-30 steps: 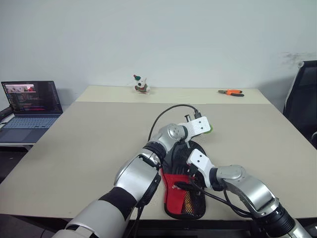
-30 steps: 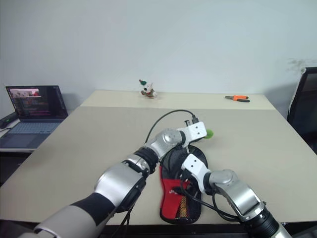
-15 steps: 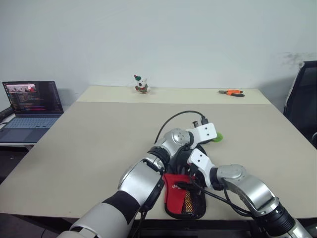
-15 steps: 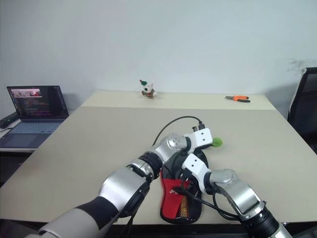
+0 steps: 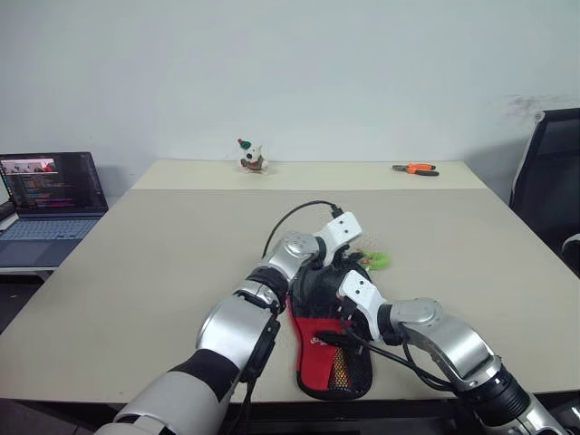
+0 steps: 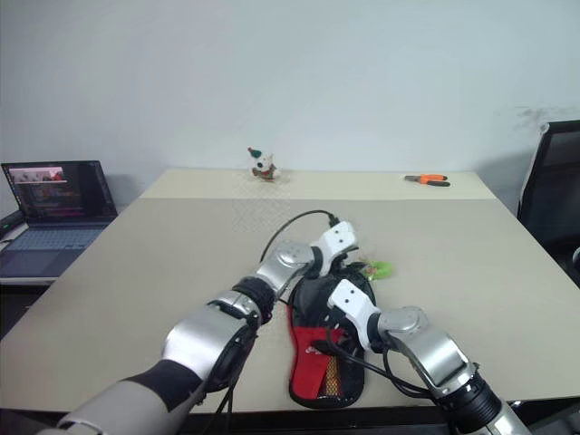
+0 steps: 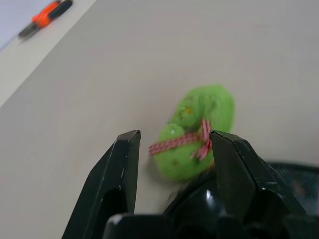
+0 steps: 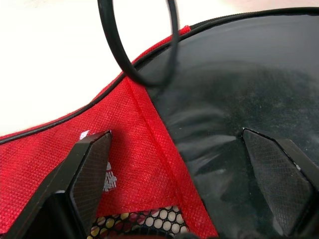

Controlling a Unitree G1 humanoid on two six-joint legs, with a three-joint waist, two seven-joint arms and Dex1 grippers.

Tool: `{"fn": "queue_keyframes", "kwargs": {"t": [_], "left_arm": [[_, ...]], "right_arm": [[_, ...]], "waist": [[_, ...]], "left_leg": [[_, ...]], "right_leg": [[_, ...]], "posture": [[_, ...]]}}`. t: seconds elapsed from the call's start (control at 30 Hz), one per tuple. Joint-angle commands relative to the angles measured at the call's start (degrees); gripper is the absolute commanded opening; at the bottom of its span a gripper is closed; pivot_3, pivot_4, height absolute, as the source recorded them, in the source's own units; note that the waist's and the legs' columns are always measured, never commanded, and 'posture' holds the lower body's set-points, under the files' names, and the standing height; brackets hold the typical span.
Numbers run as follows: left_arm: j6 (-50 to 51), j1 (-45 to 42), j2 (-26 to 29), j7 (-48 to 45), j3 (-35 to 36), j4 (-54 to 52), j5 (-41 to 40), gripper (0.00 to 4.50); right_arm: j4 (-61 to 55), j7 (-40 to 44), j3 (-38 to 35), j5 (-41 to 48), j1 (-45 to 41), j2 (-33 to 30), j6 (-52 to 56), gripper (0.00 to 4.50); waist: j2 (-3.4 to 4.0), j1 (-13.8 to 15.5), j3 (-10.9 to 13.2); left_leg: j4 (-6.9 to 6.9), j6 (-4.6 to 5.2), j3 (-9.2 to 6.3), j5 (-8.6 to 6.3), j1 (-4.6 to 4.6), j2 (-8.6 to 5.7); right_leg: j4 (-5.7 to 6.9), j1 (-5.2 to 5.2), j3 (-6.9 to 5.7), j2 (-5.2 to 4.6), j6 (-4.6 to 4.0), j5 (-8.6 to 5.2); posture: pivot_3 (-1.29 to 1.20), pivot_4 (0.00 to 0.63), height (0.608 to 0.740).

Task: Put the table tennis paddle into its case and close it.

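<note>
One case (image 5: pixel 331 340) lies flat on the near part of the surface (image 5: pixel 163 254), its red panel and mesh pocket toward the robot, its black round end farther away. One green tag (image 7: pixel 196 130), tied with a red-and-white ribbon, lies on the surface touching the case's far rim. The paddle itself cannot be made out.

Two tools are over the case. The left tool (image 7: pixel 172 149) hangs at the far rim with its two fingers spread, one on each side of the tag, not pinching it. The right tool (image 8: pixel 177 149) sits over the middle of the case, fingers spread wide, one above the red panel and one above the black part; contact cannot be told.

Elsewhere: one laptop (image 5: pixel 50 204) off the left edge, one small toy figure (image 5: pixel 247 156) and one pair of orange pliers (image 5: pixel 415 169) at the far edge, one black chair (image 5: pixel 548 181) at the right.
</note>
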Motion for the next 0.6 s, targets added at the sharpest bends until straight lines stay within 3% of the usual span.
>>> {"fn": "queue_keyframes", "kwargs": {"t": [0.03,0.23,0.4,0.6], "left_arm": [[0.61,0.29,2.63,-0.97,3.06,-2.95,-3.44,2.42],[3.54,1.41,8.77,-5.63,10.29,-6.26,-11.65,2.42],[10.02,4.96,12.75,-16.41,14.41,-12.89,-19.0,2.42],[16.34,19.67,16.99,-29.61,8.28,-38.98,-22.21,2.42]], "right_arm": [[4.81,-0.72,1.93,-1.42,1.83,0.11,2.37,4.5],[3.11,-0.24,0.7,-0.38,1.28,0.32,3.24,4.5],[-2.13,0.46,-2.03,1.97,0.9,-0.18,5.76,4.5],[-14.26,2.94,-10.79,8.8,-4.5,-4.95,13.05,4.5]], "waist": [[0.0,-0.11,0.0],[0.0,-0.23,0.0],[0.0,-0.29,0.0],[0.07,-0.12,0.08]], "left_leg": [[0.01,0.0,-0.03,0.0,0.0,0.01],[0.01,0.0,-0.12,0.0,0.0,0.03],[-0.01,-0.01,-0.19,0.0,-0.02,0.03],[-0.03,-0.04,-0.31,0.01,-0.31,0.06]], "right_leg": [[0.0,0.0,0.0,0.0,0.0,0.0],[0.01,-0.01,0.0,0.0,-0.01,0.01],[-0.01,-0.03,-0.02,0.01,-0.01,0.01],[-0.11,-0.23,0.05,-0.12,-0.01,0.01]], "posture": [[0.0,0.15,0.74],[0.0,0.15,0.74],[0.0,0.15,0.74],[0.0,0.15,0.74]]}}
